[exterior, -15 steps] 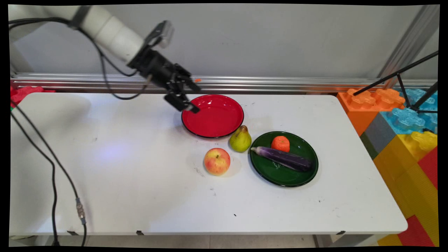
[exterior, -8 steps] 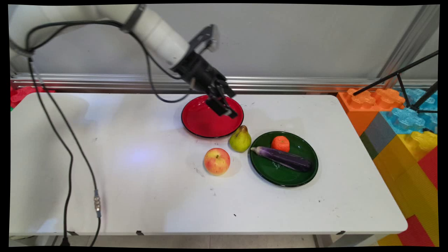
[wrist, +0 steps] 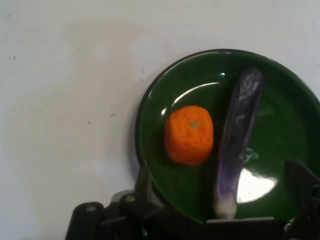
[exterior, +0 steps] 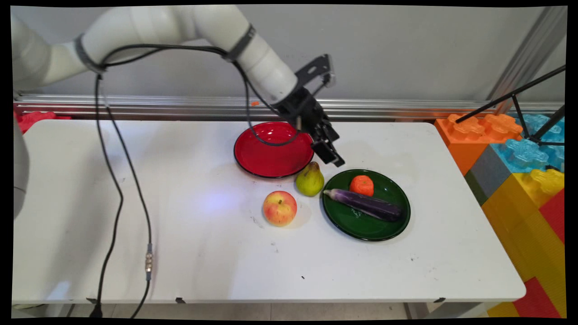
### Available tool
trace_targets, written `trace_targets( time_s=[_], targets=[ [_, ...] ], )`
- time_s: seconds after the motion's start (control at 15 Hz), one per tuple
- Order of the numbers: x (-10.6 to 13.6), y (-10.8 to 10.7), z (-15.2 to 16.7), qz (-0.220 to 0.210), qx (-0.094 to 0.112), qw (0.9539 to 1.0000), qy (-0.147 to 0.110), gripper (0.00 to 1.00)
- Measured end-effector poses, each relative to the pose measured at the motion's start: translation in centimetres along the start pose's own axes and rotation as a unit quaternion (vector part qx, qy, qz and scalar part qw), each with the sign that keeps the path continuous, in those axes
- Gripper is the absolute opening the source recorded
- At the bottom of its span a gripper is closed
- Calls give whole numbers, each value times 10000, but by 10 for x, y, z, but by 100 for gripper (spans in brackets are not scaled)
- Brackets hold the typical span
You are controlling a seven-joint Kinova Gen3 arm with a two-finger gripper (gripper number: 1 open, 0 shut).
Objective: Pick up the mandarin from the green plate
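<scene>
My black gripper (exterior: 333, 159) is hanging off my white arm (exterior: 180, 27) over a white counter (exterior: 180, 225). At centre frame a glossy red plate (exterior: 266, 158) is showing a dark rim. Right of it a dark green plate (exterior: 361, 225) is carrying an orange fruit (exterior: 362, 185) and a purple eggplant (exterior: 368, 205) paling at its tip. A yellow-green pear (exterior: 309, 180) and a red-and-yellow blushed apple (exterior: 280, 208) are sitting nearby.

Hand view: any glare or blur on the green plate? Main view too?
Hand view: bright glare patch on the green plate beside the eggplant, a thinner streak above the orange; edges a little soft. Main view: sharp, only small highlights on the red plate, soft shadows beside the apple and pear.
</scene>
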Motion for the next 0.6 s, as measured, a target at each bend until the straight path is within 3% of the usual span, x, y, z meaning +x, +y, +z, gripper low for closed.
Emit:
trace_targets(
  time_s=[0.6],
  targets=[
    [9,-20,69,-158,-338,9990,-242,100]
  ],
)
